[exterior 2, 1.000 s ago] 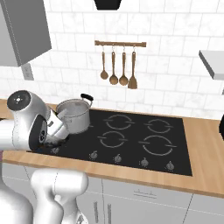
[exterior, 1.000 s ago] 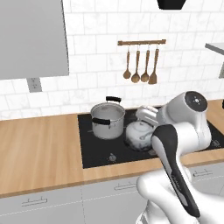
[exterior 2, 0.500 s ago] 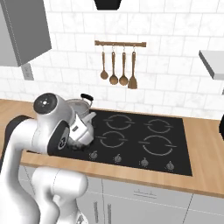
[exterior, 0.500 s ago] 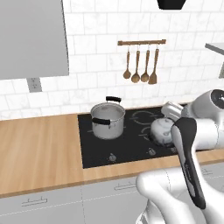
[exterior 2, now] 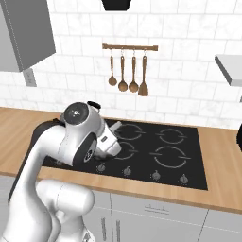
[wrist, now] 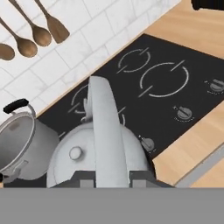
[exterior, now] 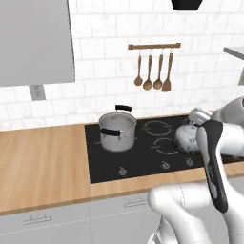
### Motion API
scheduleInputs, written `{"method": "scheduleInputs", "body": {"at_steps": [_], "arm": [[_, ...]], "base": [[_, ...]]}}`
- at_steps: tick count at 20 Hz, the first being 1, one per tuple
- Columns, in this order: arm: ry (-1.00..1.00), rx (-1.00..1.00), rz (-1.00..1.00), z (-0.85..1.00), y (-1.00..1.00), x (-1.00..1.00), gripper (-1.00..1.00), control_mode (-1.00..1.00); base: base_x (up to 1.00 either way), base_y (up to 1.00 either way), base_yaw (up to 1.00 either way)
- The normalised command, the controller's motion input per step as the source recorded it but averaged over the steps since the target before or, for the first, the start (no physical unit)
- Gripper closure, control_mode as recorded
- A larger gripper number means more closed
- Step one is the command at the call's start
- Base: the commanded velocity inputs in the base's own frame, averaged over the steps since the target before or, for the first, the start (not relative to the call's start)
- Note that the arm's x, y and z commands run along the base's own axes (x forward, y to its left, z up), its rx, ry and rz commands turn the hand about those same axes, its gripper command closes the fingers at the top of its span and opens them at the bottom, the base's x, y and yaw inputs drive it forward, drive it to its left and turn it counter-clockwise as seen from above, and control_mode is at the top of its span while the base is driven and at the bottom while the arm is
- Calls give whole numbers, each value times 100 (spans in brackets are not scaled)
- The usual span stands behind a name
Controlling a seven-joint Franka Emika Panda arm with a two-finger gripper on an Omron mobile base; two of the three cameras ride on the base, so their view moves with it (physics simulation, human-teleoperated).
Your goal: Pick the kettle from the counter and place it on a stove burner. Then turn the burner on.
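1. where the hand view looks down along the two-finger gripper, the squat rounded silvery-grey metal kettle sits directly beneath the fingers, its flat arched handle rising between them; the fingers are closed on that handle.
2. beyond the fingertips, the kettle's short spout points away toward the white tiled wall.
3. under the kettle lies the black glass cooktop; whether the kettle's base touches the glass or hangs just above it cannot be told.
4. to the left of the fingers in the hand view, near the kettle, stands the larger straight-sided steel pot with black handles.
5. ahead and to the right of the fingers run the small round burner knobs along the cooktop's front edge, next to the light-brown wood-grain counter.
6. in the left base view the kettle shows over the right-hand burners, well apart from the pot; four wooden utensils hang on the wall above.
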Motion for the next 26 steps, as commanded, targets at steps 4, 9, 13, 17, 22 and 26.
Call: {"method": "scheduleInputs", "body": {"at_steps": [4, 9, 13, 17, 22, 26], "arm": [[0, 0, 0, -9, -22, 51, 100, -100], [1, 0, 0, -21, -14, 58, 100, -100], [0, 0, 0, -31, -6, 55, 100, -100], [0, 0, 0, -39, 0, 51, 100, -100], [0, 0, 0, -33, 0, 40, 100, -100], [1, 0, 0, -19, 0, 29, 100, -100]], "base": [[0, 0, 0], [0, 0, 0], [0, 0, 0], [0, 0, 0], [0, 0, 0], [0, 0, 0]]}}
